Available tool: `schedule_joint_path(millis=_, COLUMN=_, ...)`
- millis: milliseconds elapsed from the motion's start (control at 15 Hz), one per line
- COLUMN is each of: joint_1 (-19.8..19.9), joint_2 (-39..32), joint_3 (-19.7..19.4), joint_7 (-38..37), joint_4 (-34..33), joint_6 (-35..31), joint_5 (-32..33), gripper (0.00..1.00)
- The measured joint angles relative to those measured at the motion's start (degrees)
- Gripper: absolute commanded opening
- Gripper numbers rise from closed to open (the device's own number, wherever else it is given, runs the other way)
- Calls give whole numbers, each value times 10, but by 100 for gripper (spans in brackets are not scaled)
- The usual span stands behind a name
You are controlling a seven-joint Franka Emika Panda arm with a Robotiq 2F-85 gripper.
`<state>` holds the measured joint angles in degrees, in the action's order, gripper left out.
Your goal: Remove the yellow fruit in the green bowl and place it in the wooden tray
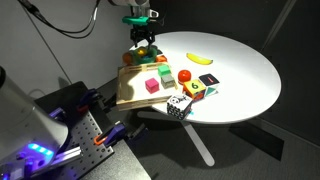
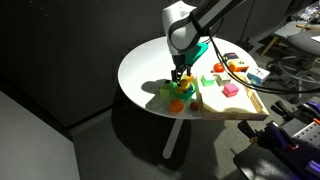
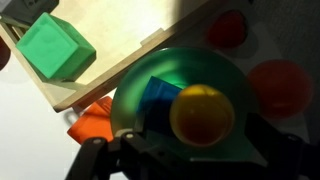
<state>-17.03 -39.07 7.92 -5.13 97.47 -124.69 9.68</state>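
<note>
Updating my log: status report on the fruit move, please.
End effector open, over the green bowl. Yellow fruit in bowl, not gripped. Blue block crowds it there; wooden tray alongside.

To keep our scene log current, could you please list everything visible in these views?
table: 1, white, round, under everything
tray: 1, light wood, on the table
bowl: 1, green, beside the tray, under the gripper
yellow fruit: 1, yellow, in the bowl
blue block: 1, blue, in the bowl
green cube: 1, green, on the tray
pink cube: 1, pink, on the tray
orange pieces: 2, orange, beside the bowl
banana: 1, yellow, on the table
red fruit: 1, red, beside the tray
checked cube: 1, black-and-white, near the table edge
gripper: 1, dark, open, above the bowl
</note>
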Motion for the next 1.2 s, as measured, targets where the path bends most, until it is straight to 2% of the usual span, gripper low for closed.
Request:
schedule_joint_path(millis=267, joint_1=-1, joint_2=-11, joint_3=-1, joint_7=2, joint_4=-8, joint_6=0, joint_5=0, gripper=41)
schedule_joint_path(millis=933, joint_1=-5, joint_2=-9, joint_3=-4, joint_7=2, joint_4=-22, joint_6=14, joint_5=0, gripper=39)
schedule_joint_path(millis=1200, joint_1=-5, joint_2=10, joint_3=-11, joint_7=-1, joint_4=-22, joint_6=43, joint_5=0, gripper=39)
